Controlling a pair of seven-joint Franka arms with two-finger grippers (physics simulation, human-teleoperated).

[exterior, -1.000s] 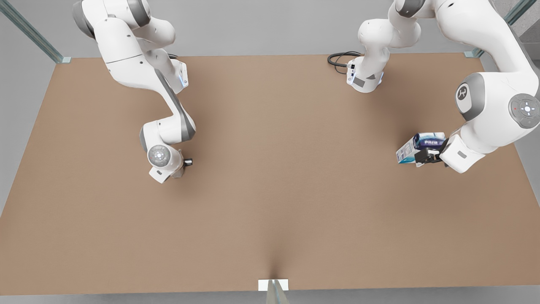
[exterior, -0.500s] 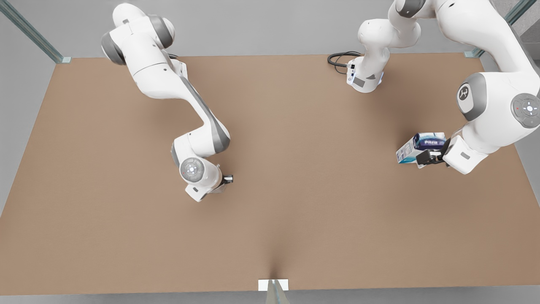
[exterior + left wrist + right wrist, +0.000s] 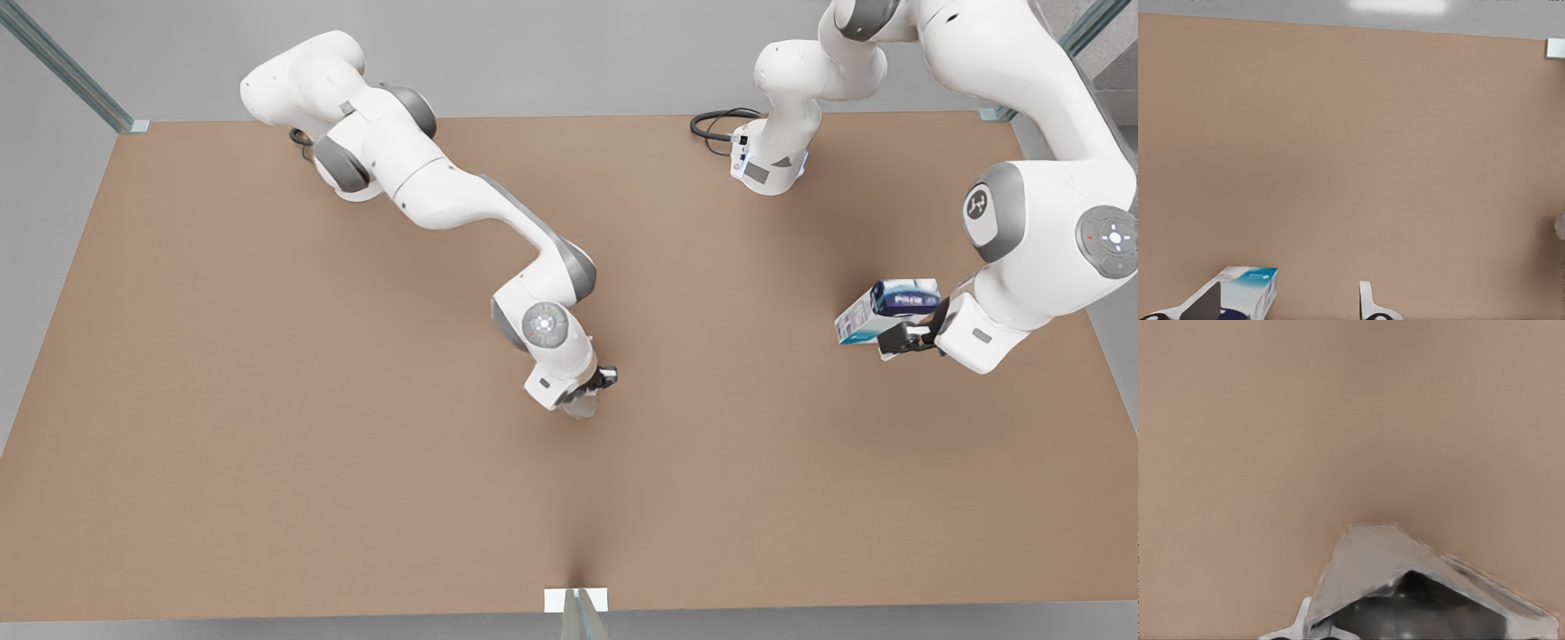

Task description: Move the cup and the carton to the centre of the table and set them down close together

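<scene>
The silvery faceted cup (image 3: 582, 405) hangs near the middle of the light-brown table (image 3: 267, 400), with my right gripper (image 3: 594, 389) shut on it. In the right wrist view the cup (image 3: 1371, 567) sits close under the camera, above bare tabletop. The white carton (image 3: 885, 311) with its dark blue top stands on the table at the front view's right. My left gripper (image 3: 902, 338) is at the carton's near side, open. In the left wrist view the carton (image 3: 1248, 287) lies against one finger (image 3: 1205, 303), with a wide gap to the other finger (image 3: 1365, 297).
A black cable (image 3: 716, 124) coils beside an arm base (image 3: 769, 164) at the far edge. The other arm's base (image 3: 347, 178) stands at the far left. A white tag (image 3: 576, 600) marks the table's near edge.
My right arm has carried the cup from the front view's left to the table's middle. The left gripper has shifted slightly beside the carton, which has not moved.
</scene>
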